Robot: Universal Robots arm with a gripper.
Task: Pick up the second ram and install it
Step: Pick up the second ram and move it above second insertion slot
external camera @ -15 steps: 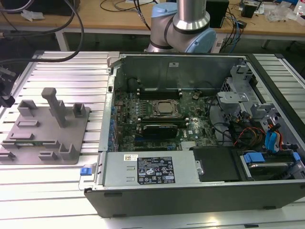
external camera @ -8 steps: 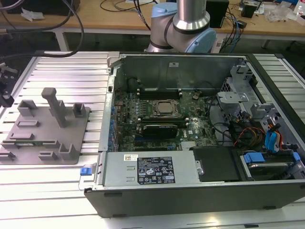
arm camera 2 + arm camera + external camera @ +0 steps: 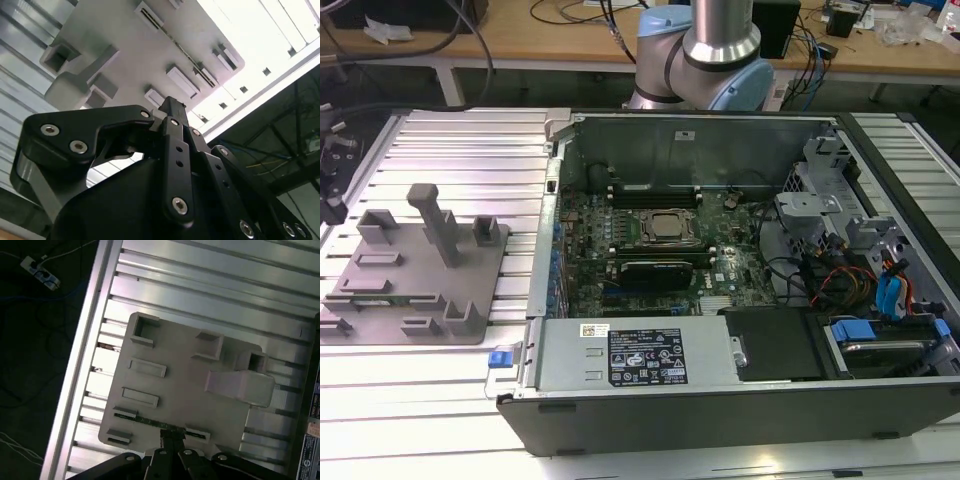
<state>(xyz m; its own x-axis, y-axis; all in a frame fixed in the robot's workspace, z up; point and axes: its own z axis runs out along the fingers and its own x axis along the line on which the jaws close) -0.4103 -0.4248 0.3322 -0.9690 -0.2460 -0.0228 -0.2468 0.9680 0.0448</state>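
Note:
The second ram (image 3: 150, 421) is a thin dark green strip standing on edge between two clips along one edge of the grey fixture plate (image 3: 180, 385). In the second wrist view the ram (image 3: 186, 52) is a thin dark line on that plate (image 3: 125, 55). My gripper (image 3: 168, 436) hangs well above the plate, in line with the strip. Its black fingers (image 3: 172, 106) are shut together with nothing between them.
At the exterior view's left, the fixture plate (image 3: 415, 285) lies on a ribbed aluminium table (image 3: 470, 150) and carries a leaning post (image 3: 435, 220). The open computer case (image 3: 720, 390) holds the motherboard, with CPU (image 3: 670, 228), memory slots (image 3: 655, 190) and black card (image 3: 665, 270).

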